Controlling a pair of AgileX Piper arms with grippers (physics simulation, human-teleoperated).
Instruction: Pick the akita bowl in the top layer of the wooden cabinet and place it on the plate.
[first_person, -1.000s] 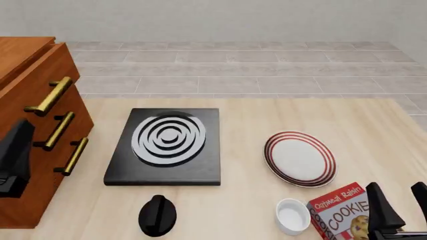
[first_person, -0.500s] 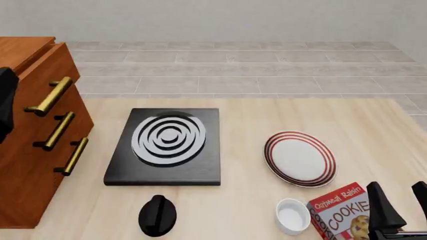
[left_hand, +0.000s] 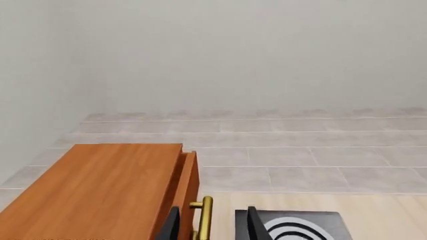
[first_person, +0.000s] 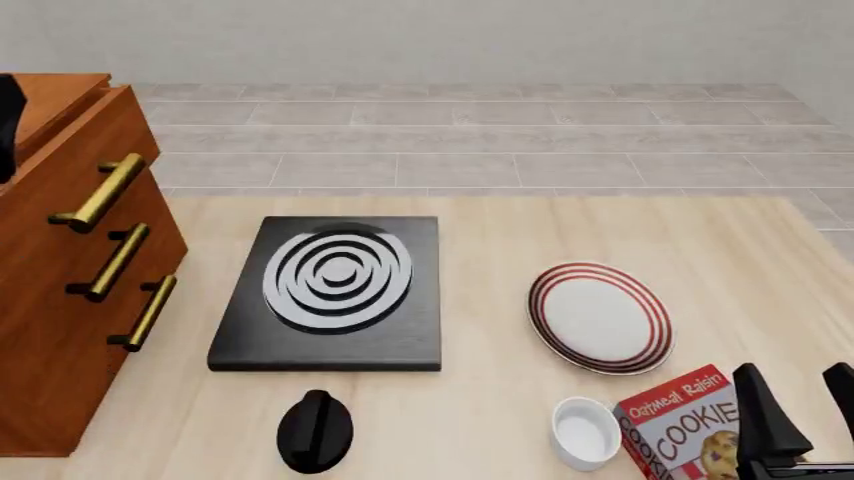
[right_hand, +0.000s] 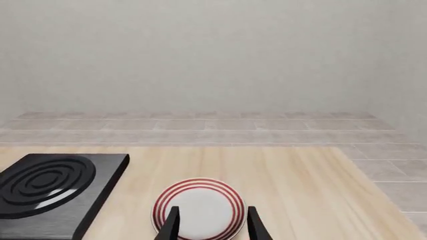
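Note:
The wooden cabinet stands at the table's left, with three brass handles down its front. Its top layer shows a brass bar handle, and no akita bowl shows in any view. The red-ringed white plate lies right of centre on the table. My left gripper is open, high by the cabinet's top front edge; in the left wrist view the top handle appears between its fingers. Only a black sliver of the left arm shows in front. Near the front right corner, my right gripper is open and empty, facing the plate.
A black stove slab with white spiral rings lies between cabinet and plate. A black knob-shaped object sits near the front edge. A plain white cup and a cookie box lie beside the right gripper.
The left arm has risen along the cabinet's front, from the height of the lower drawers to the top edge. The right arm has not moved.

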